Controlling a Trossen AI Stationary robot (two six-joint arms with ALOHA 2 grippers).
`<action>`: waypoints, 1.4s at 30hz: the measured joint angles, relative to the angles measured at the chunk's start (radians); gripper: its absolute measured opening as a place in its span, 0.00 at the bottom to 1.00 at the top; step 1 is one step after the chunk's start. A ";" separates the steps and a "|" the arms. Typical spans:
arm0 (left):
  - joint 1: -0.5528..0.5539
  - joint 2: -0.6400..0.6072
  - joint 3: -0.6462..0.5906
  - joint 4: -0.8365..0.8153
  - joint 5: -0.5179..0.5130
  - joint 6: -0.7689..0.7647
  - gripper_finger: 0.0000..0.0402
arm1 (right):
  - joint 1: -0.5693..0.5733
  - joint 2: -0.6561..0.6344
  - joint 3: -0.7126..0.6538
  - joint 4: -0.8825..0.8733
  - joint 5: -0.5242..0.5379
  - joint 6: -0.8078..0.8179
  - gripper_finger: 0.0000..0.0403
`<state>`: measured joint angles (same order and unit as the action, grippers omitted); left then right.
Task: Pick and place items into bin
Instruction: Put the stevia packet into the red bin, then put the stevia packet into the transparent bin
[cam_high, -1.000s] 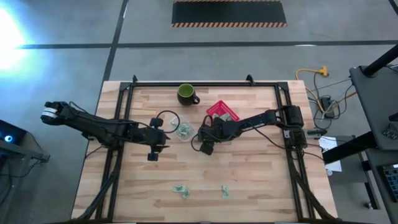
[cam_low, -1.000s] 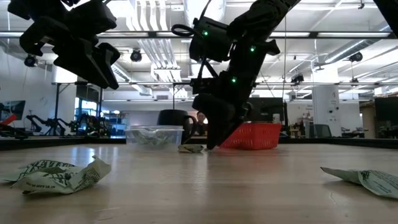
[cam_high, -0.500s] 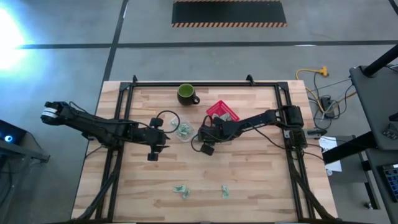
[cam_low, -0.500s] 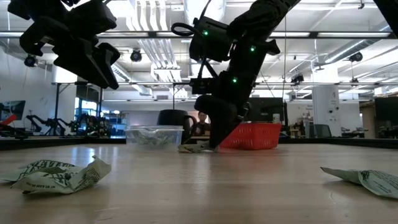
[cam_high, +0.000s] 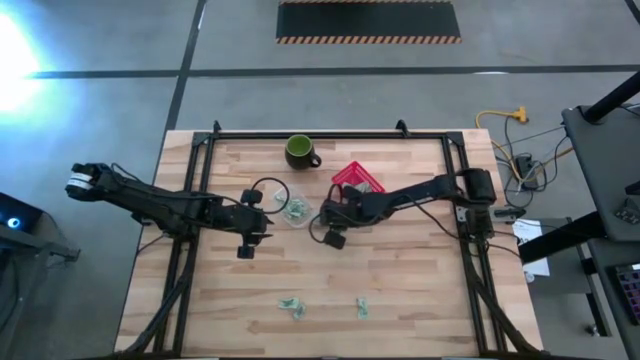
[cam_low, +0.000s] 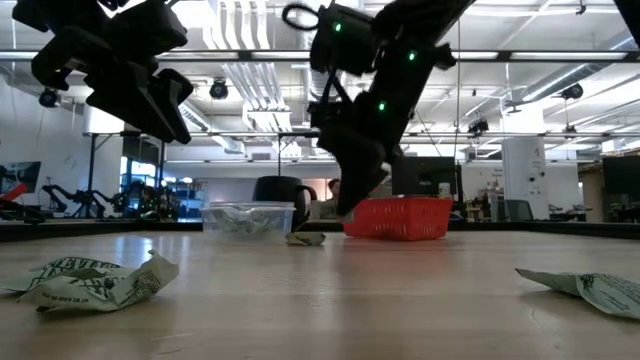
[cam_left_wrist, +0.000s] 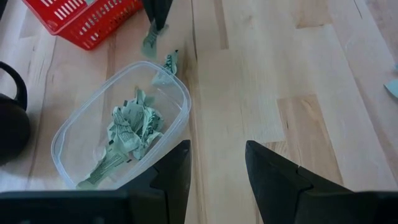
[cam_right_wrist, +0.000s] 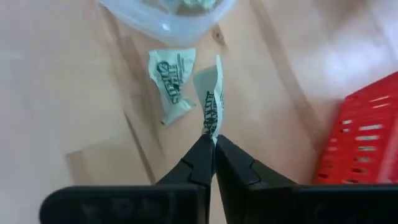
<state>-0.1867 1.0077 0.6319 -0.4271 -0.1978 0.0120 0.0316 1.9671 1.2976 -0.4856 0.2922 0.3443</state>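
Note:
The items are small crumpled pale green-and-white wrappers. My right gripper (cam_right_wrist: 213, 142) is shut on one wrapper (cam_right_wrist: 212, 112), just off the corner of the clear plastic bin (cam_left_wrist: 176, 93), which holds several wrappers (cam_left_wrist: 127, 127). Another wrapper (cam_right_wrist: 169, 84) lies flat on the table beside the bin. Two more (cam_high: 290, 305) (cam_high: 361, 308) lie toward the near edge. My left gripper (cam_left_wrist: 214, 168) hangs open above the table, on the bin's left-hand side in the high view, with nothing between its fingers. My right gripper pinches the wrapper by its lower edge (cam_right_wrist: 209, 132) between its two fingertips. The fingers slant down from above, from the table's right. The wrapper stands out past the fingertips, lifted clear of the table.
A red basket (cam_high: 358, 180) stands just behind my right gripper, and a dark green mug (cam_high: 300, 152) sits farther back. Bare wooden table (cam_high: 400, 280) lies toward the near and right edges. The black frame rails (cam_high: 200, 160) run along the sides.
My right gripper has shut on one wrapper by the bin and risen from the table, lifting that piece clear. The other wrapper beside the bin has stayed where it was.

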 joint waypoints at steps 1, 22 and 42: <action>0.000 0.000 0.000 0.000 0.000 0.000 0.34 | 0.004 -0.011 0.000 -0.004 0.005 0.001 0.02; 0.000 0.000 -0.001 0.005 0.000 0.000 0.34 | -0.016 -0.133 -0.014 -0.288 0.341 0.120 0.02; 0.000 0.007 -0.002 0.042 -0.001 0.004 0.34 | -0.062 -0.140 -0.106 -0.292 0.340 0.151 0.18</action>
<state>-0.1864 1.0142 0.6304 -0.3855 -0.1986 0.0162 -0.0307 1.8274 1.1920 -0.7777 0.6320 0.4953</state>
